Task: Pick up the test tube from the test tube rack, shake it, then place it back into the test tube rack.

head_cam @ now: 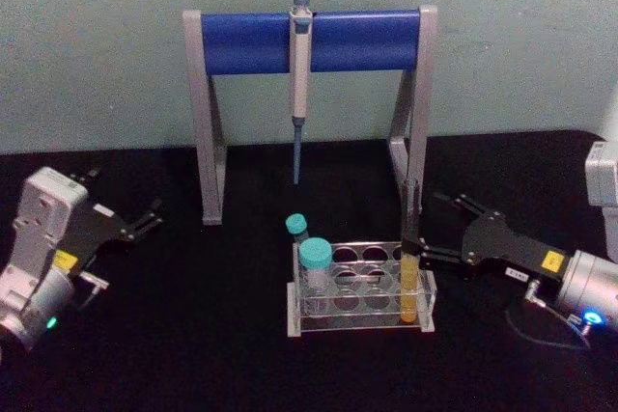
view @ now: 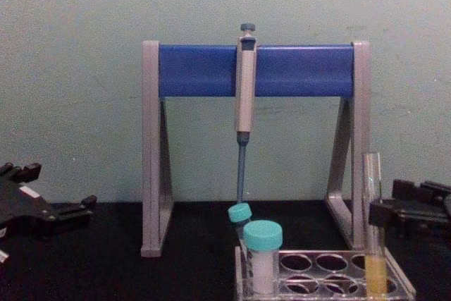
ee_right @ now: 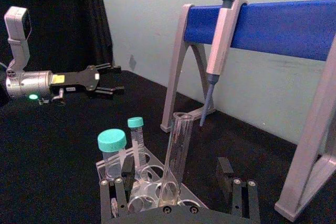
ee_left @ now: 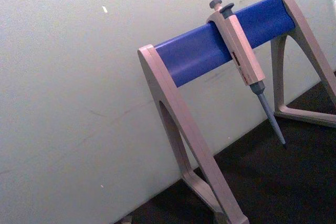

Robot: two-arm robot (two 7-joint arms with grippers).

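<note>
Here's the tube (head_cam: 410, 262), standing upright in the rack (head_cam: 352, 312): tall, slim, clear glass, open at the top, yellow liquid filling its lower third. It sits in the hole at the rack's right end, front row, and most of its length rises above the top plate. From the chest, the tube (view: 373, 244) towers over the rack (view: 331, 274). The rack is low, clear plastic with two rows of round holes, lying flat just right of centre.
</note>
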